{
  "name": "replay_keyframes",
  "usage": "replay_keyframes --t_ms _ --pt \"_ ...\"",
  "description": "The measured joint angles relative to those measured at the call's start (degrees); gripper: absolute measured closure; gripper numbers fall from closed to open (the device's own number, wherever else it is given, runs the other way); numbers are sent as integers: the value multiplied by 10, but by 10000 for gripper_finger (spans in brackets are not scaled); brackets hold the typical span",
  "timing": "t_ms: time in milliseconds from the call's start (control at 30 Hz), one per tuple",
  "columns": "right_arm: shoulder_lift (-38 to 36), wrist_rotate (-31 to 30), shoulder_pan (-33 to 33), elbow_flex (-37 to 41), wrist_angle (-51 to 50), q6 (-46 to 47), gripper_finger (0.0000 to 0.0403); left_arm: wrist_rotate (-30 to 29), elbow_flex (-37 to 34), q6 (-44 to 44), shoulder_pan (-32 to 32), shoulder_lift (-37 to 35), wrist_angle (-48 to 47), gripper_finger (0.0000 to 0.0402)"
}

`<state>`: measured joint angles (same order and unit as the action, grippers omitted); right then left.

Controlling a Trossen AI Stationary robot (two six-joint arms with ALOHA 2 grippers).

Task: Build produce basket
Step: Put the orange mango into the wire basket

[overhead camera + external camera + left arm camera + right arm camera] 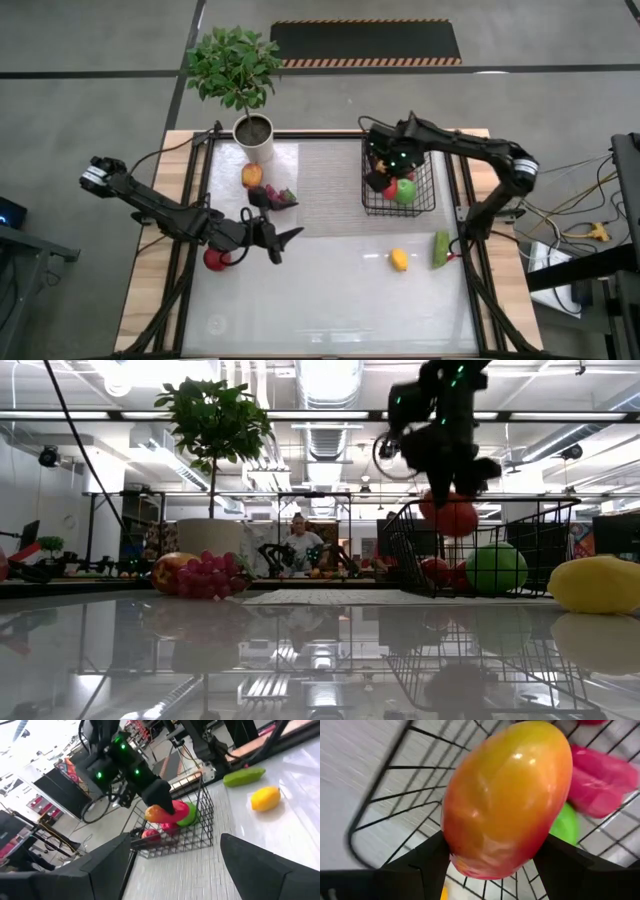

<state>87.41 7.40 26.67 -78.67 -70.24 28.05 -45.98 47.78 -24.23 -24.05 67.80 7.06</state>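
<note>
The black wire basket [420, 203] stands on the table's right half and holds a green apple [406, 191] and red pieces [389, 188]. My right gripper [384, 160] hovers over the basket's far left part, shut on an orange-red fruit [507, 795]. My left gripper [283, 245] is open, raised over the table's left half, with a red apple [214, 259] lying just behind it. A yellow lemon [399, 259] and a green cucumber [441, 248] lie on the table nearer than the basket. An orange fruit [251, 175] and purple grapes [281, 198] lie near the pot. My right gripper pinches the orange-red fruit between its two fingers [422, 862], one on each side of its wider end [470, 855]. The fingers come from above, pointing down. The fruit hangs partly below the basket's rim, above the produce inside.
A white pot [256, 141] with a leafy plant [232, 62] stands at the far edge, left of centre. A pale mat [325, 170] lies beside the basket. The near edge of the table [330, 310] is bare. A person [299, 543] sits in the room beyond.
</note>
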Motion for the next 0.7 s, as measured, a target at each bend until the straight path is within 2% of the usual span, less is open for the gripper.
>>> replay_keyframes --t_ms 133,333,500,700 --pt "45 45 7 0 1 7 163 -3 -23 -1 0 -5 -4 111" --pt "95 52 6 0 2 7 163 -38 -31 -1 0 -12 -1 111" --pt "112 52 6 -5 10 5 162 -40 -31 -2 0 -12 -2 111" --pt "110 52 6 -5 24 6 130 -40 -31 -2 0 -12 -2 111"
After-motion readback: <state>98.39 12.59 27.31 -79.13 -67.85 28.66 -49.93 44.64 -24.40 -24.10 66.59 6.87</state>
